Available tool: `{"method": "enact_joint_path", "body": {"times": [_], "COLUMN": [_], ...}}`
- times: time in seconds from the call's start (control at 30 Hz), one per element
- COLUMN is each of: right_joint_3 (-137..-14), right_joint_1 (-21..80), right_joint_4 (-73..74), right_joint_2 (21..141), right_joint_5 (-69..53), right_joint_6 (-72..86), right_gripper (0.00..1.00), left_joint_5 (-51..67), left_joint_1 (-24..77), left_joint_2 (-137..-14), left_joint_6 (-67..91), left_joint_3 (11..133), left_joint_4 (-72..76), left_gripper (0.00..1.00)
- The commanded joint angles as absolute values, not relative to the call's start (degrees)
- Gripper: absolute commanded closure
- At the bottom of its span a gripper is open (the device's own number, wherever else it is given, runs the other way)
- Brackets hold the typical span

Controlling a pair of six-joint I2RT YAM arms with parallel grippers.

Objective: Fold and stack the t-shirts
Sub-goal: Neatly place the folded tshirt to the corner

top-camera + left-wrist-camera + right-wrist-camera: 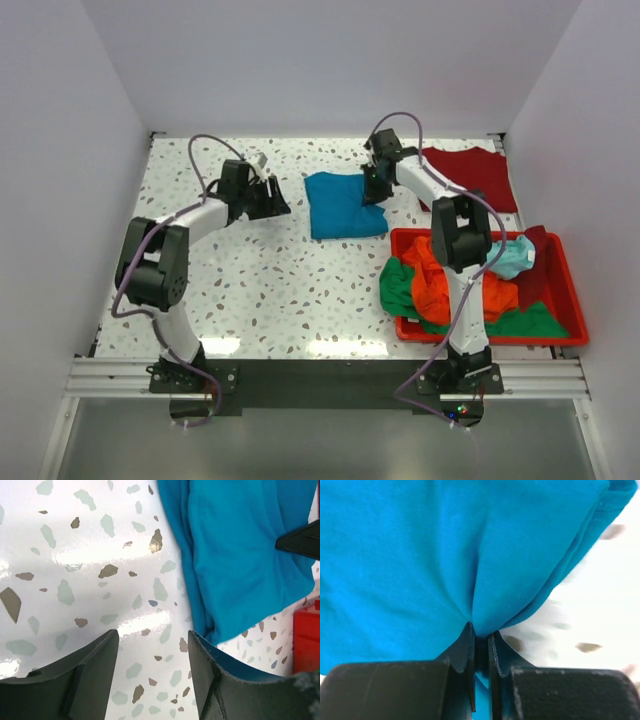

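Note:
A teal-blue t-shirt (pixel 343 205) lies folded in a rough square on the speckled table (pixel 250 280), far middle. My right gripper (pixel 375 190) is shut on its right edge; in the right wrist view the cloth (pixel 445 555) bunches between the closed fingers (pixel 481 637). My left gripper (pixel 282 205) is open and empty, just left of the shirt; in the left wrist view the shirt (pixel 240 555) lies ahead and to the right of the gripper (pixel 152 645). A dark red t-shirt (pixel 470 172) lies flat at the far right.
A red plastic bin (pixel 565 300) at the near right holds orange (pixel 445 285), green (pixel 400 290) and pale aqua (pixel 515 258) shirts in a heap, with dark red cloth (pixel 535 275) beside them at the right end. White walls close in the table on three sides.

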State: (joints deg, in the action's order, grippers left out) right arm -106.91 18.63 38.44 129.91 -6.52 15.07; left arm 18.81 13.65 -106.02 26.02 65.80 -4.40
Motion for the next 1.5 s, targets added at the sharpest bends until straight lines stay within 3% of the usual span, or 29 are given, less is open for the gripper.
{"method": "enact_joint_path", "body": {"times": [0.0, 0.63, 1.47], "right_joint_3": [-111.9, -136.7, -140.0], "right_joint_1": [15.9, 11.0, 4.7], "right_joint_4": [44.7, 57.0, 58.3], "right_joint_2": [127.0, 132.8, 121.9], "right_joint_5": [-0.5, 17.4, 13.1], "right_joint_6": [9.6, -6.3, -8.8], "right_gripper": [1.00, 1.00, 1.00], "left_joint_5": [17.2, 15.2, 14.9], "left_joint_1": [13.7, 13.4, 13.4], "left_joint_2": [-98.5, -89.0, -87.2], "left_joint_6": [24.1, 24.4, 24.5], "left_joint_3": [63.3, 49.9, 43.2], "left_joint_4": [-4.4, -3.4, -2.5], "left_gripper": [0.36, 0.32, 0.32]}}
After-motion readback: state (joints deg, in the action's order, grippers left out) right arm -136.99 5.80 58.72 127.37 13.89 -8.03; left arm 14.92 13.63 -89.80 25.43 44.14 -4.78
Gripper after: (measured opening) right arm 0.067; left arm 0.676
